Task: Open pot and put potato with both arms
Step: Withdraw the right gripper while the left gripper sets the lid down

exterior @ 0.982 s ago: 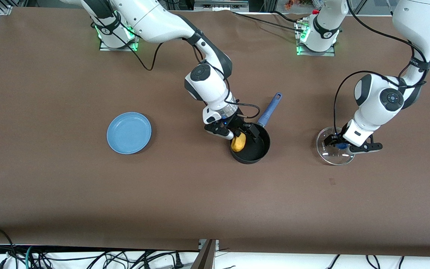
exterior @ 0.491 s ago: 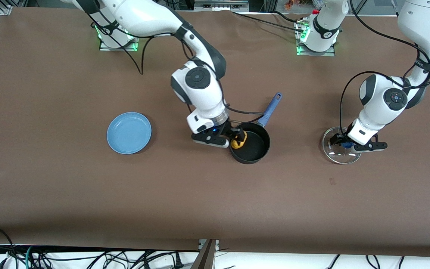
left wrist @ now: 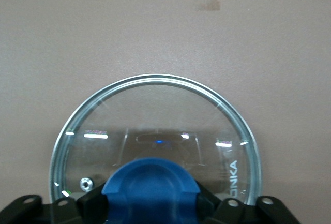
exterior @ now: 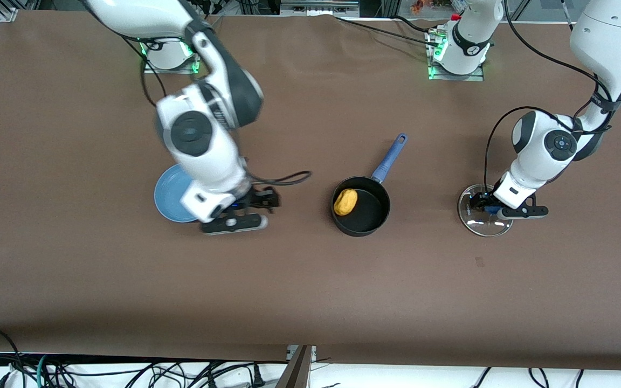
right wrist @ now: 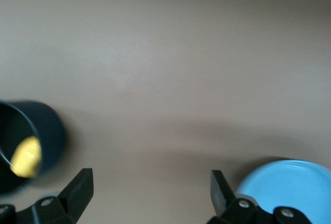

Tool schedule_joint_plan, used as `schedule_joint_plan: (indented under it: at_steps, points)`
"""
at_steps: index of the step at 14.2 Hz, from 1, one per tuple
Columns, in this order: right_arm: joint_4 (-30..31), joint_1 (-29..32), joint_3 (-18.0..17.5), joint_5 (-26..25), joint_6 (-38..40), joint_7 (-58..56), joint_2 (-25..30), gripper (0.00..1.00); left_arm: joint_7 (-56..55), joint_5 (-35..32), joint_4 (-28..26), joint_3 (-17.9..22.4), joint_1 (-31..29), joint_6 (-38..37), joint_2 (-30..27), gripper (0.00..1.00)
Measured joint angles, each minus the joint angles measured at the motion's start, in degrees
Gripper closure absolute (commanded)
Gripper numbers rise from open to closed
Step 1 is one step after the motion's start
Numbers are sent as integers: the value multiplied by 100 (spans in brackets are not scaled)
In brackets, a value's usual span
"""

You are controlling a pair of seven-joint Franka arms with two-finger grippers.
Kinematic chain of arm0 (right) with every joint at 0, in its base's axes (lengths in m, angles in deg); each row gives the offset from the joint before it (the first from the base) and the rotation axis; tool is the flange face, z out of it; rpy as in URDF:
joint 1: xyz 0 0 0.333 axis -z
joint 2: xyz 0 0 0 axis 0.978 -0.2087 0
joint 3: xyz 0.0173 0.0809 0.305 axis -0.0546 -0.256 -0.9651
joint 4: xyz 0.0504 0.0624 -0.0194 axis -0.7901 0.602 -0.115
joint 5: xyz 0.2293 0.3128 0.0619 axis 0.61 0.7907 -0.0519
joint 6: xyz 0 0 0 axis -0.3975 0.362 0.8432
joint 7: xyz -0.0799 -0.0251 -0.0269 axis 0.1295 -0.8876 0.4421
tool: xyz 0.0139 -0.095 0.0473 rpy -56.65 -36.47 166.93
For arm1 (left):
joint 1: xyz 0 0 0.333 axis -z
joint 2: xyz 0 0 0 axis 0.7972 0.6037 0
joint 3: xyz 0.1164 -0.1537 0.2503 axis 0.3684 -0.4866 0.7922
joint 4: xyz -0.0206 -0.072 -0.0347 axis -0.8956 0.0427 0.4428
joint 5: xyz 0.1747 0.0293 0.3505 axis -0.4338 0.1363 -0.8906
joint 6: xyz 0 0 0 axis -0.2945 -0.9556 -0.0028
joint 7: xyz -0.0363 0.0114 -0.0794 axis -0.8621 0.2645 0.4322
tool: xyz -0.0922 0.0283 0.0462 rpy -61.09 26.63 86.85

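The black pot [exterior: 371, 211] stands open near the table's middle, its blue handle [exterior: 390, 156] pointing toward the robots' bases. The yellow potato [exterior: 345, 202] lies inside it against the wall; the right wrist view shows the pot [right wrist: 49, 131] with the potato [right wrist: 26, 157] too. My right gripper [exterior: 256, 211] hangs open and empty over bare table between plate and pot, also seen in its own wrist view [right wrist: 150, 182]. The glass lid [exterior: 484, 221] rests on the table toward the left arm's end. My left gripper [exterior: 496, 210] is opening around its blue knob [left wrist: 150, 175].
A flat light-blue plate [exterior: 167, 196] lies toward the right arm's end of the table, partly covered by the right arm's wrist; its rim [right wrist: 289, 182] shows in the right wrist view. A small mark [exterior: 480, 262] lies on the brown table, nearer the front camera than the lid.
The right gripper let go of the potato in the pot, rose and swung away toward the plate. The left gripper set the lid down a little toward the pot.
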Motion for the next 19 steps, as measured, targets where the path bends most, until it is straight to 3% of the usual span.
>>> schedule_joint_plan:
  at_steps: [1, 2, 6, 13, 16, 19]
  points:
    - [-2, 194, 3, -7, 224, -473, 142, 0, 0, -50, 1, -2, -42, 14, -1, 2]
    - [-2, 397, 11, -15, 375, -848, 288, 0, 0, -76, 3, -2, -77, 21, -1, 0]
    - [244, 1315, 15, -19, 767, -1348, 1062, 0, -55, -82, 72, -11, -119, 38, -50, 0]
    - [1818, 2113, 9, -22, 920, -1360, 2492, 0, -388, -82, 291, -215, -119, -222, -325, 0]
    - [1873, 2304, 10, -107, 1150, -1363, 2923, 0, -563, -30, 508, -444, -121, -718, -460, 0]
    - [1889, 2309, 0, -487, 1456, -1571, 3108, 0, -690, 230, 1025, -851, -123, -1888, -687, 0]
